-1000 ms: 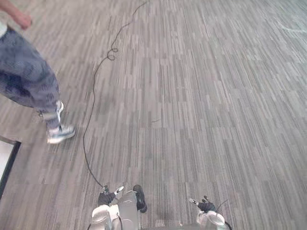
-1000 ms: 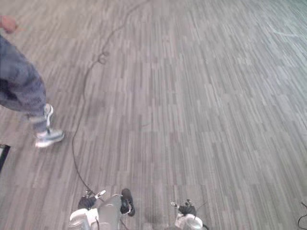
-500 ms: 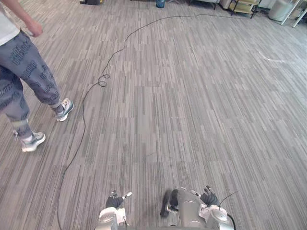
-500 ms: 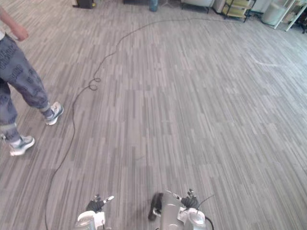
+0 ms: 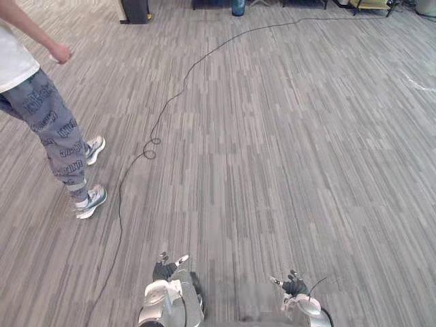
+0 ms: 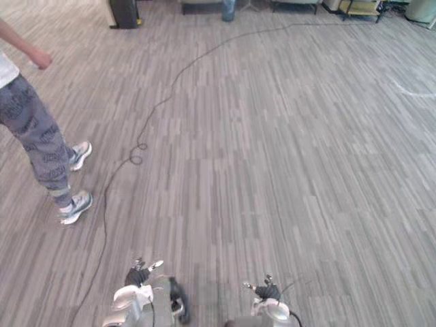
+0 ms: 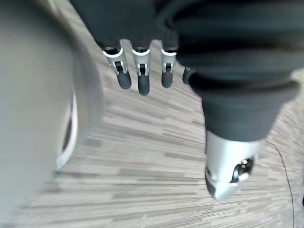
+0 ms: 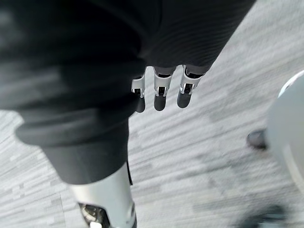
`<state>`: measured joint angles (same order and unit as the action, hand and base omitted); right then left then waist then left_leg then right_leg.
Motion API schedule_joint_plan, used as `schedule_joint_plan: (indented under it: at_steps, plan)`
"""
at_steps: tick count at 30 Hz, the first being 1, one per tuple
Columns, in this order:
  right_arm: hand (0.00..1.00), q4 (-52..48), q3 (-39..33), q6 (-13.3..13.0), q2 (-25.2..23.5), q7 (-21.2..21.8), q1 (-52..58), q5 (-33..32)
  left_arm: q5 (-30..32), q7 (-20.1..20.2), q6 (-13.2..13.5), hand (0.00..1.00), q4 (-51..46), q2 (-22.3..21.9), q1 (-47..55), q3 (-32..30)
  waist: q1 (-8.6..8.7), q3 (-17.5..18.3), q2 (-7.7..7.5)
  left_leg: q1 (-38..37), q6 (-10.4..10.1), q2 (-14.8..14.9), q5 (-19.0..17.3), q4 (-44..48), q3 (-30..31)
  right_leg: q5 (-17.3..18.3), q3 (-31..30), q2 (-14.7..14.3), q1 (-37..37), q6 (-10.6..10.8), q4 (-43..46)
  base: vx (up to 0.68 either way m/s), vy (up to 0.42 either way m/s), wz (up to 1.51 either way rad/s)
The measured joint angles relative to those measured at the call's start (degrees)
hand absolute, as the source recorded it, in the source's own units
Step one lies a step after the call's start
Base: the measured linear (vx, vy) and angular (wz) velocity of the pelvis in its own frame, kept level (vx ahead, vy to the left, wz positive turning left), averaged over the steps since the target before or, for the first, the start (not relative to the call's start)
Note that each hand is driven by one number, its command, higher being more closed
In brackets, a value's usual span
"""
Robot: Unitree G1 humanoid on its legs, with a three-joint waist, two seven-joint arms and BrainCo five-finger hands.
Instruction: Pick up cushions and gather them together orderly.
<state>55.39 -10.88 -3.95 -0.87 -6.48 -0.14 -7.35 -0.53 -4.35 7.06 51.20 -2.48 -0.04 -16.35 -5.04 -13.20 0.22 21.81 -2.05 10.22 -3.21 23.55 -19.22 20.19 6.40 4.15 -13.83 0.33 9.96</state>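
Left robot hand (image 5: 165, 270) and right robot hand (image 5: 293, 285) hang low at the robot's sides, well apart, over a grey striped carpet floor (image 5: 306, 136). Seen from the wrist, the left hand's fingers (image 7: 140, 85) are straight and relaxed with the thumb apart, open and gripping nothing. The right hand's fingers (image 8: 160, 97) are just as loose, with nothing in its grasp. To the robot's left, a person (image 5: 51, 122) in a white shirt, grey patterned trousers and pale sneakers is on the carpet, one arm held out. A dark upright object (image 5: 135, 9) stands at the far edge.
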Motion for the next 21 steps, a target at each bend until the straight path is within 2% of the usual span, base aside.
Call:
schedule_joint_plan:
  at_steps: [1,2,4,5,6,7,8,9,10,11,12,13,15,16,17,18,19,20,21]
  plan:
    - [0.0,0.8,0.1,0.0,-1.0,-0.2,0.1,0.0,-0.1,0.0,0.0,0.0,0.3,1.3,0.1,0.0,-0.06,1.3,-1.9,-0.4,1.6,-2.9,-0.7,0.1,0.4,-0.7,-2.7,2.2,0.0,-1.0,-0.1,0.68,0.318,-0.48]
    - [0.0,0.7,-0.1,0.0,-1.8,-0.2,0.1,0.0,-0.1,0.0,0.0,0.0,0.4,1.7,0.1,0.0,0.3,1.7,-2.63,-0.1,2.4,-3.3,-2.5,1.1,0.3,-2.3,-4.2,2.8,1.1,-1.9,1.1,0.54,0.261,-0.21]
    - [0.0,0.8,-0.1,0.0,-2.7,-0.1,0.7,0.2,-0.1,0.0,-0.2,0.0,0.4,2.5,0.4,-0.5,0.02,2.6,-4.23,-0.3,4.9,-3.5,-6.8,6.8,-0.2,-4.7,-8.1,4.2,2.5,0.8,7.4,0.68,0.332,-0.13]
    - [0.0,0.5,-0.3,0.0,-2.7,-0.1,0.8,0.5,-0.3,-0.2,-0.3,0.0,0.6,3.1,0.4,-0.3,-0.42,2.9,-5.44,-2.8,5.8,-4.2,-9.5,8.2,-1.5,-6.3,-10.0,5.3,4.7,3.3,15.8,0.78,0.32,-0.44]
    - [0.0,-0.4,-0.2,-0.1,-2.7,-0.1,0.8,0.6,-0.7,-0.3,-0.6,0.0,1.4,3.8,0.5,0.3,-0.78,2.6,-5.81,-6.4,6.2,-4.7,-11.6,7.8,-2.7,-9.1,-11.3,5.9,8.7,7.5,27.7,0.6,0.205,-0.61]
    - [0.0,-0.7,0.1,-0.5,-2.7,0.1,0.8,0.7,-0.8,-0.4,-0.9,0.0,2.4,4.1,0.5,0.6,-0.47,2.5,-5.67,-9.5,6.1,-4.8,-12.8,7.2,-3.4,-10.6,-11.3,5.9,12.1,10.5,37.0,0.52,0.133,-0.71]
    - [0.0,-0.8,0.5,-0.9,-2.7,0.3,1.0,0.7,-0.9,-0.5,-1.4,0.0,3.3,4.2,0.6,0.7,0.04,2.2,-5.68,-14.0,6.4,-4.8,-13.3,6.4,-4.8,-11.3,-9.1,6.5,16.7,11.7,48.4,0.47,0.091,-0.68]
    - [0.0,-0.8,0.5,-0.9,-2.6,0.4,1.4,0.7,-0.8,-0.6,-1.4,0.0,3.5,4.2,0.7,1.1,0.12,2.2,-5.49,-17.7,6.4,-4.8,-13.5,4.5,-6.0,-10.5,-6.2,7.3,20.4,9.9,53.9,0.54,0.098,-0.86]
    - [0.0,-1.1,0.5,-0.9,-2.6,0.5,1.8,0.8,-0.8,-0.6,-1.4,0.0,3.6,3.8,1.0,1.8,0.3,2.1,-4.04,-22.4,5.6,-4.0,-14.6,1.0,-7.5,-8.9,-2.7,7.1,24.4,7.2,56.1,0.45,0.089,-0.91]
    - [0.0,-2.8,0.4,-1.0,-2.6,0.6,2.1,1.1,-0.8,-0.6,-1.4,0.0,3.9,3.5,1.2,2.2,0.54,2.3,-3.27,-25.3,4.1,-3.6,-15.6,-1.8,-8.5,-8.0,0.2,7.1,27.6,5.7,55.9,0.46,0.104,-0.97]
    - [0.0,-3.9,0.7,-1.2,-2.7,1.0,2.1,1.4,-0.8,-0.5,-1.4,0.0,4.6,3.4,1.0,2.2,1.49,2.1,-3.6,-29.5,2.0,-3.6,-16.7,-5.6,-10.5,-6.8,5.1,7.8,32.1,3.8,53.1,0.38,0.08,-0.76]
    - [0.0,-4.5,0.6,-1.3,-2.7,1.0,2.1,1.8,-0.8,-0.5,-1.5,0.0,5.3,3.7,0.7,2.4,1.95,2.0,-3.99,-31.3,1.5,-3.6,-17.0,-6.4,-11.6,-6.5,8.3,8.4,34.2,3.4,49.5,0.47,0.046,-0.71]
    - [0.0,-4.6,-0.2,-1.4,-2.1,1.0,1.8,1.8,-0.8,-0.4,-1.6,0.0,6.8,3.7,0.3,3.2,2.95,1.9,-3.96,-36.3,0.4,-3.8,-16.9,-10.3,-15.1,-7.2,18.4,8.3,36.8,0.8,32.9,0.48,-0.016,-0.6]
    - [0.0,-4.2,-0.2,-1.3,-1.8,1.1,1.4,1.8,-0.8,-0.4,-1.7,0.0,7.1,3.9,0.2,4.2,3.48,1.9,-3.92,-38.0,0.2,-3.9,-16.8,-11.5,-15.3,-8.7,20.4,7.4,37.0,-0.2,26.3,0.56,-0.04,-0.33]
    - [0.0,-3.4,-0.3,-1.3,-1.4,1.2,1.1,1.9,-0.8,-0.3,-1.6,0.0,7.9,4.0,0.0,5.0,4.33,1.9,-3.95,-40.1,0.0,-4.4,-16.7,-13.1,-15.0,-11.9,21.2,6.0,36.7,-0.7,18.2,0.52,-0.05,-0.02]
    - [0.0,-2.7,-0.4,-1.3,-1.1,1.4,1.0,2.3,-0.7,-0.3,-1.7,0.0,8.2,3.8,-0.1,5.1,4.65,2.0,-4.22,-41.8,-0.8,-5.1,-16.2,-14.2,-14.3,-14.8,20.8,5.1,36.6,-2.3,14.0,0.6,-0.098,0.06]
    - [0.0,-2.7,-0.7,-1.1,-0.5,1.6,1.0,2.7,-0.7,-0.2,-1.8,0.0,8.4,3.3,0.1,4.8,4.82,2.1,-3.46,-43.8,-2.3,-4.5,-15.4,-14.1,-12.8,-19.6,18.8,3.6,36.6,-9.0,15.8,0.64,-0.15,-0.07]
    - [0.0,-2.7,-1.3,-1.0,-0.2,1.6,1.0,2.9,-0.3,-0.2,-1.8,0.0,8.1,2.7,0.1,4.3,4.87,2.7,-2.13,-43.5,-4.5,-2.2,-14.1,-10.7,-11.2,-16.5,19.3,3.0,36.2,-9.0,18.1,0.64,-0.173,-0.09]
    - [0.0,-3.0,-2.2,-1.1,-0.2,1.8,1.0,2.9,0.3,-0.2,-1.8,0.0,7.9,2.5,0.0,4.3,5.14,2.8,-1.5,-41.0,-5.8,0.4,-13.2,-3.1,-8.5,-14.3,19.9,2.1,35.1,-9.1,19.0,0.72,-0.266,-0.17]
